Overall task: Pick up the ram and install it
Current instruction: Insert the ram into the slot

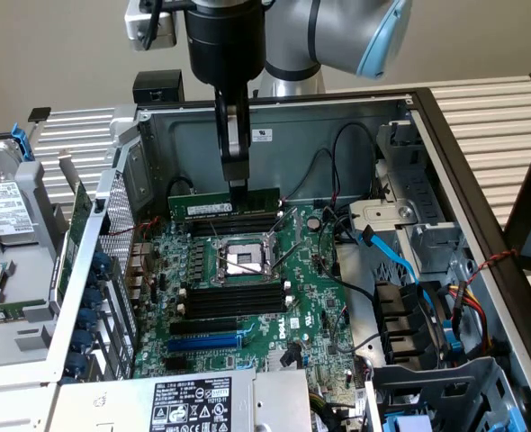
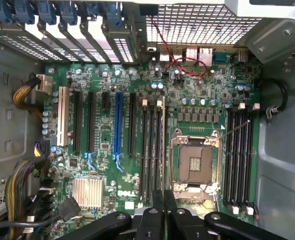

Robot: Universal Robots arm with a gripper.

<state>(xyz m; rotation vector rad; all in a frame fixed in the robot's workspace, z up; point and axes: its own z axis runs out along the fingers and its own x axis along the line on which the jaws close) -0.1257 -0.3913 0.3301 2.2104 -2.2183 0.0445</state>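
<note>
The ram is a long green stick with a white label. It hangs level just above the black memory slots behind the CPU socket, inside the open computer case. My gripper comes straight down and is shut on the stick's upper edge near its middle. In the wrist view the ram shows edge-on as a thin pale line running out from between the gripper fingers. It lies over the slots beside the socket.
A second bank of black slots and a blue expansion slot lie in front of the socket. Blue and black cables crowd the exterior view's right. The case's back wall stands close behind the ram. A labelled power supply sits in front.
</note>
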